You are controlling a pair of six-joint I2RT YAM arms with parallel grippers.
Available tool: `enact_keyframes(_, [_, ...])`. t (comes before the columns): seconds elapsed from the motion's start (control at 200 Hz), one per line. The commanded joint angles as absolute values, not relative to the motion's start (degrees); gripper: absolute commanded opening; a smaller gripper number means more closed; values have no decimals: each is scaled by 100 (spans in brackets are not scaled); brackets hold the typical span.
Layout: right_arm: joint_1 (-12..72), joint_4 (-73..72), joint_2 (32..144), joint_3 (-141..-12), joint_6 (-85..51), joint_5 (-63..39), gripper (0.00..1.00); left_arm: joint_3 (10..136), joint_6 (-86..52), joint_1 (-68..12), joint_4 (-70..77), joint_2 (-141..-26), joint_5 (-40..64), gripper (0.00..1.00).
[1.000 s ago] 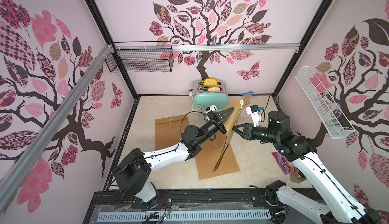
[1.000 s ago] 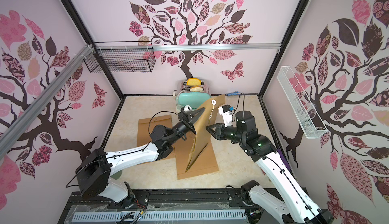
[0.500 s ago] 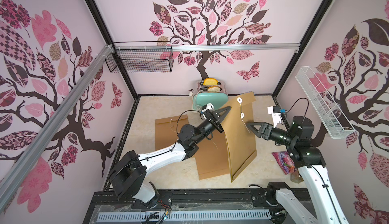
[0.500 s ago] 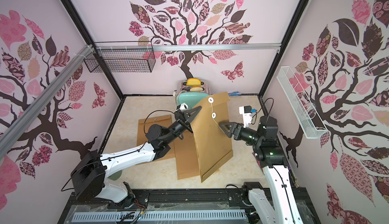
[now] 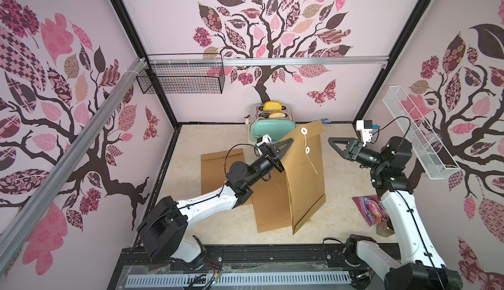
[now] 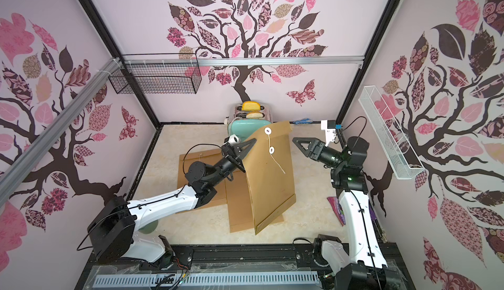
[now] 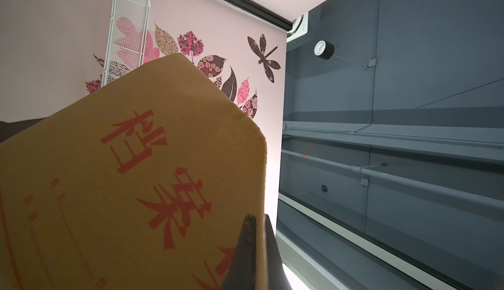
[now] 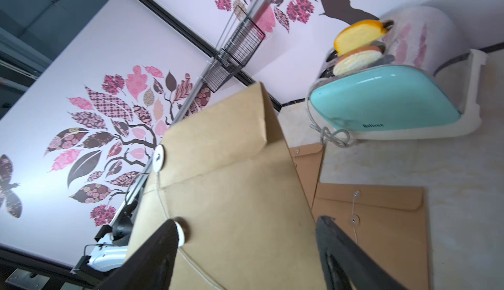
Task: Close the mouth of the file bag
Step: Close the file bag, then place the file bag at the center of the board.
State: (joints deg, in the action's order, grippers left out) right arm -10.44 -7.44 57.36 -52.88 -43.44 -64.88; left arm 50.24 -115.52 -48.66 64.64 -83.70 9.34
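Brown kraft-paper file bag [image 5: 305,187] stands on edge at the centre of the bench [image 5: 343,193], with the left jaws clenched on its 9 o'clock edge. Its flap looks folded down, but the white string [image 5: 312,162] dangles unwound, so winding is probably left. Right jaws gape empty at 3 o'clock, apart. The mint toaster [image 5: 272,129] crowds 12 o'clock, and room lies rightward.

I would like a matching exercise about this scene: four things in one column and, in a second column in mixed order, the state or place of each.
Things
1. left gripper
2. right gripper
3. toaster
4. pink packet

States or places
A. open, touching nothing
B. by the back wall, bread in its slots
C. shut on the edge of the upright file bag
D. lying on the table near the right arm

Pairs: 1-C, 2-A, 3-B, 4-D
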Motion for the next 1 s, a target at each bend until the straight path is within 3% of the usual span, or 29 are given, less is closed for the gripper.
enact_keyframes(0.0, [-1063,-2625,5888,-5507,-5435,-6670,83,4955,-11599,-4809,6764,-8203,1090,0])
enact_keyframes(0.14, [-1063,-757,6284,-6476,-4003,-6656,84,4975,-11628,-4799,6838,-8177,1195,0])
enact_keyframes(0.35, [-974,-2492,7243,-6953,-5289,-7293,83,4907,-11592,-4790,6867,-8029,1261,0])
enact_keyframes(0.605, [-352,-1474,7726,-7609,-4404,-7655,80,4993,-11663,-4790,7057,-8110,1336,0])
enact_keyframes(0.995, [-260,-1114,7739,-7586,-4254,-8092,43,4867,-11684,-4748,7119,-8114,1301,0])
